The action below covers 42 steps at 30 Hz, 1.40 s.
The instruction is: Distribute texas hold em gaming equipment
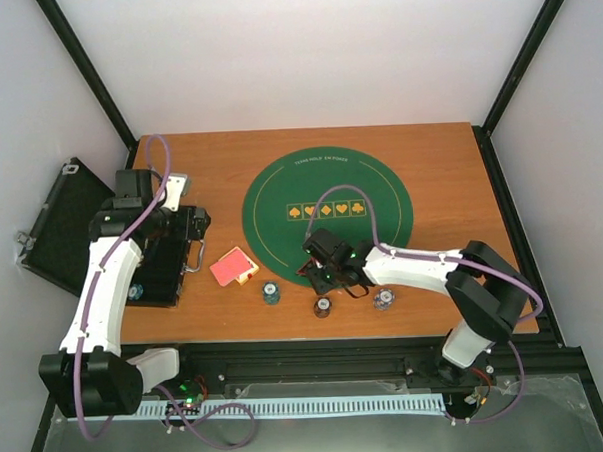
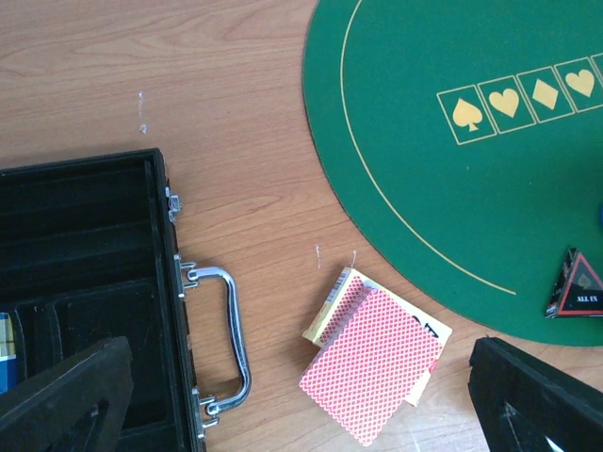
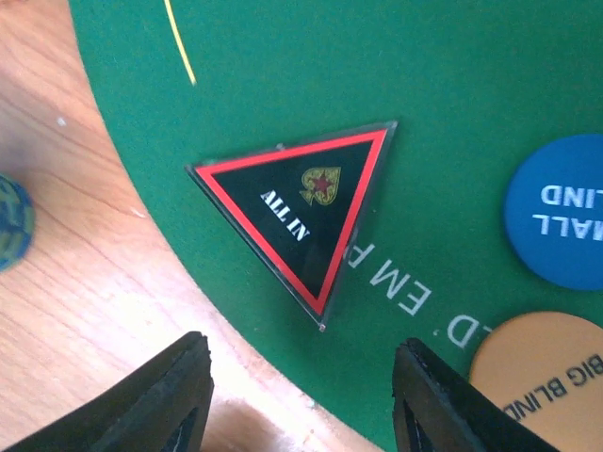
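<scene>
A black triangle marker with a red edge, printed ALL IN, lies flat at the near edge of the green mat. My right gripper hovers just short of its near tip, open, nothing between the fingers. Beside the marker lie a blue button disc and an orange button disc. Red-backed playing cards rest on a yellow card box on the wood. My left gripper stands open above them. Three stacks of striped poker chips sit near the table's front edge.
An open black hinged case with a chrome handle lies left of the cards, its lid hanging over the table's left edge. Black frame posts stand at the back corners.
</scene>
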### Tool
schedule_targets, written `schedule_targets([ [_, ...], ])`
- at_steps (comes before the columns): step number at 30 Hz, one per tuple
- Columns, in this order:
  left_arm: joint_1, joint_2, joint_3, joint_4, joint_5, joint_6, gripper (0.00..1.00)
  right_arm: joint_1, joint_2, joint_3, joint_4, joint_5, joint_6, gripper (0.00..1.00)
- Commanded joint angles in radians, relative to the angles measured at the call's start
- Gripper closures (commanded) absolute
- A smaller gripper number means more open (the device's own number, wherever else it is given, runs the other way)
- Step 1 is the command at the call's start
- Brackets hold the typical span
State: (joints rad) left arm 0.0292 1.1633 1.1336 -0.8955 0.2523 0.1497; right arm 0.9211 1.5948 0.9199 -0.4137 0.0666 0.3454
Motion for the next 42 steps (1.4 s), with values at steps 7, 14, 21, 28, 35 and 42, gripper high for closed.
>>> schedule_targets([
  [7,0.008,0.01,0.08,-0.057,0.033,-0.019,0.0,0.009,0.159,0.069,0.017,0.02,-0.023,0.49],
  [14,0.008,0.0,0.074,-0.052,0.08,-0.015,0.0,0.009,0.212,0.106,0.019,0.032,-0.034,0.54],
  [21,0.008,-0.007,0.077,-0.063,0.04,0.007,0.0,0.005,0.241,0.156,0.016,0.047,-0.043,0.59],
  [28,0.008,-0.006,0.11,-0.148,0.008,0.118,0.0,-0.009,0.314,0.254,0.007,0.049,-0.069,0.63],
  [35,0.008,0.069,0.19,-0.262,-0.002,0.15,0.0,-0.034,0.453,0.435,-0.026,0.07,-0.111,0.66],
  [42,0.008,0.078,0.179,-0.256,0.042,0.072,0.0,-0.074,0.593,0.656,-0.069,0.046,-0.11,0.63],
])
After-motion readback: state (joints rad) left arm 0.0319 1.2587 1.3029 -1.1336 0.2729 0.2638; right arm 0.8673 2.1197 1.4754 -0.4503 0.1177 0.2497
